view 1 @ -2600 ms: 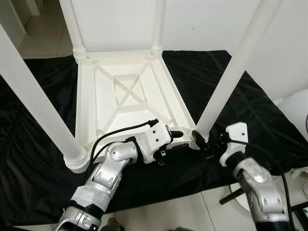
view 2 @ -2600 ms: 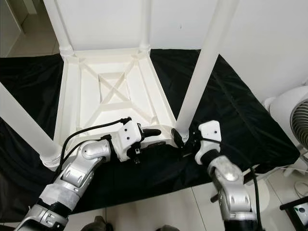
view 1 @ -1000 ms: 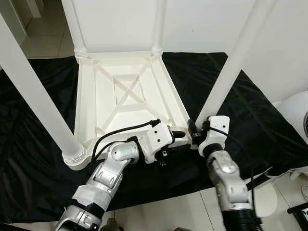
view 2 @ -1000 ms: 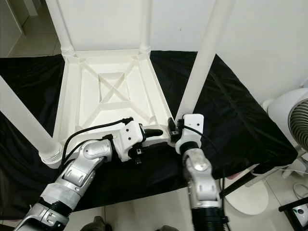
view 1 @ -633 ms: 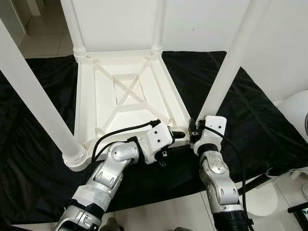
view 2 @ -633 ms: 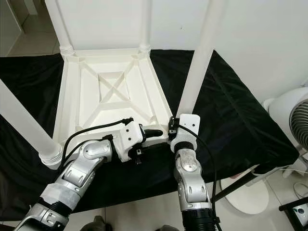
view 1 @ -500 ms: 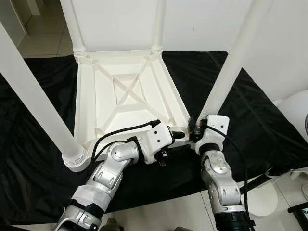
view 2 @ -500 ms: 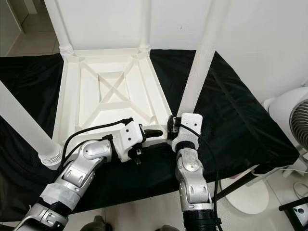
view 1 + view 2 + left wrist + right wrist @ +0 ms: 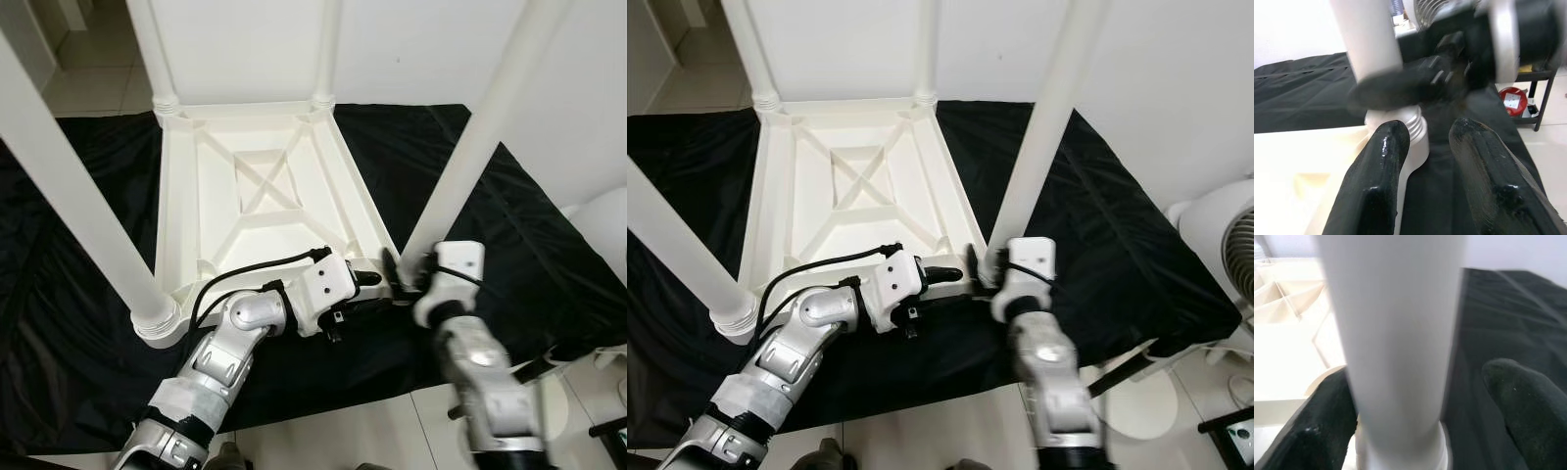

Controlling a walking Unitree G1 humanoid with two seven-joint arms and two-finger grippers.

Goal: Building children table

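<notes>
Beside fan, pincer straddling leg

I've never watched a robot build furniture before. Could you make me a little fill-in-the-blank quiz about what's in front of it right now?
1. The white table lies upside down on a ____ cloth.
2. The number of legs standing up from the table is ____.
3. The right gripper has its open jaws around the base of the near right ____.
4. The left gripper rests at the table's near ____.

Missing words: black; four; leg; edge
</notes>
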